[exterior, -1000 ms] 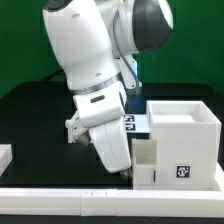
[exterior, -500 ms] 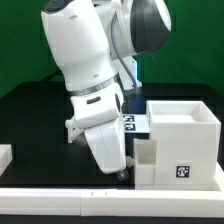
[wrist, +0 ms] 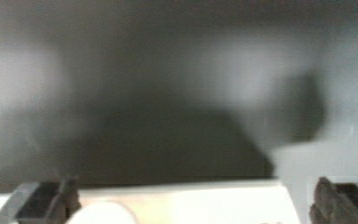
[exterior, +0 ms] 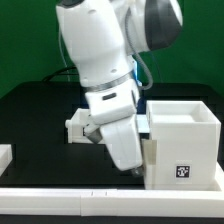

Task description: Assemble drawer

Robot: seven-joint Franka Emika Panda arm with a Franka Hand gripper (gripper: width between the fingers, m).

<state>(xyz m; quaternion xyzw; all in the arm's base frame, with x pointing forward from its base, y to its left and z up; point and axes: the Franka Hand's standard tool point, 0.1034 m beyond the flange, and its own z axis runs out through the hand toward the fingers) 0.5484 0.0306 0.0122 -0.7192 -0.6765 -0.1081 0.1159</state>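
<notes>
Wrist view's pure blur, with the fingers (wrist: 43, 200) of the hand (wrist: 194, 200) cropped at the edge, and the arm (exterior: 105, 70) covers part of the casing (exterior: 185, 130) while a white piece (exterior: 4, 155) is cut off at the exterior view's left.

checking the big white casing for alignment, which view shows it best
The exterior view: the casing stands on the exterior view's right, its open top and a tag plain, the arm covering one edge. The wrist view is blurred; a pale patch may be it, I cannot tell.
</notes>
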